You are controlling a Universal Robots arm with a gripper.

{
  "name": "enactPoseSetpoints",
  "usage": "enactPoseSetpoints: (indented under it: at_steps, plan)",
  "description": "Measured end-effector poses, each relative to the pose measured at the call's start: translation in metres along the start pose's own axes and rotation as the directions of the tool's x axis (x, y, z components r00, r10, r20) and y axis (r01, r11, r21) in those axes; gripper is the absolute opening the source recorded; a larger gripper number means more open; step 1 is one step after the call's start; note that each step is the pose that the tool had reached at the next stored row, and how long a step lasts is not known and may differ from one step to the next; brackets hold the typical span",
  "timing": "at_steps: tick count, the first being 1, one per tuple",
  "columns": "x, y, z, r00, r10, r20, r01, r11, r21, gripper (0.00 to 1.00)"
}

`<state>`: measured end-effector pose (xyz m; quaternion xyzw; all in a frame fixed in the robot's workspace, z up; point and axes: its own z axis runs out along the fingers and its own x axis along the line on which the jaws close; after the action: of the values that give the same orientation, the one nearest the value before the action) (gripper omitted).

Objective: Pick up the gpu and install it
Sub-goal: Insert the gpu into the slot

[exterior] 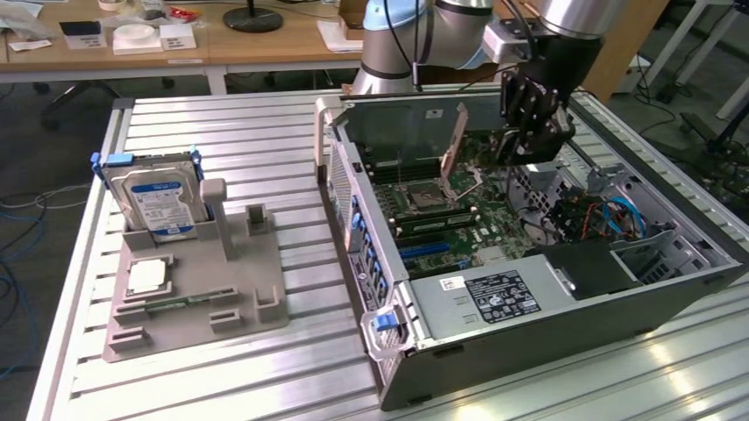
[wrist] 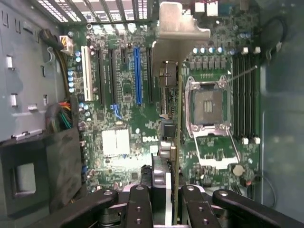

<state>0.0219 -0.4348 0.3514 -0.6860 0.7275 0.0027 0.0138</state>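
Observation:
The gpu [wrist: 172, 118] shows edge-on in the wrist view, a thin card with its silver end bracket [wrist: 183, 33] at the far end. My gripper [wrist: 164, 190] is shut on the card's upper edge, one black finger on each face. The card hangs over the motherboard [wrist: 118, 95], between the long blue slot [wrist: 137, 76] and the open CPU socket [wrist: 209, 104]. In the exterior view my gripper [exterior: 532, 132] reaches down into the open computer case [exterior: 387, 263], with the dark gpu [exterior: 529, 149] under its fingers, above the board.
A silver hard drive [exterior: 158, 197] with a blue-white label stands in a grey fixture [exterior: 199, 289] at the exterior view's left. Inside the case are the power supply [exterior: 492, 294], blue cables [exterior: 615, 215] and memory slots [wrist: 244, 95]. The case walls close in all round.

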Motion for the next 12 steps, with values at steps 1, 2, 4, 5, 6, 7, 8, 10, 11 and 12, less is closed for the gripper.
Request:
enactPoseSetpoints:
  at_steps: [1,2,4,5,6,7,8,10,11,12]
  plan:
    - [0.0,0.0008,0.0014,1.0,-0.008,0.0006,0.008,1.0,-0.0002,0.28]
    - [0.0,0.0012,0.0027,0.9998,-0.02,0.0012,0.02,0.9998,-0.0005,0.28]
    - [0.001,0.0024,0.005,0.9992,-0.041,0.0017,0.041,0.9992,-0.0009,0.28]
    - [0.001,0.0042,0.006,0.999,-0.046,0.0018,0.046,0.999,-0.001,0.28]
    - [0.001,0.0075,0.0069,0.9989,-0.047,0.0018,0.047,0.9989,-0.0011,0.28]
    - [0.001,0.0119,0.0078,0.9989,-0.047,0.0017,0.047,0.9989,-0.0011,0.28]
    - [0.002,0.0169,0.0087,0.9989,-0.047,0.0018,0.047,0.9989,-0.0011,0.28]
    - [0.002,0.0259,0.0104,0.9989,-0.048,0.0019,0.048,0.9989,-0.0011,0.28]
    - [0.002,0.0304,0.0113,0.9989,-0.048,0.0019,0.048,0.9989,-0.0011,0.28]
    - [0.003,0.0343,0.0121,0.9988,-0.048,0.0019,0.048,0.9988,-0.0011,0.28]
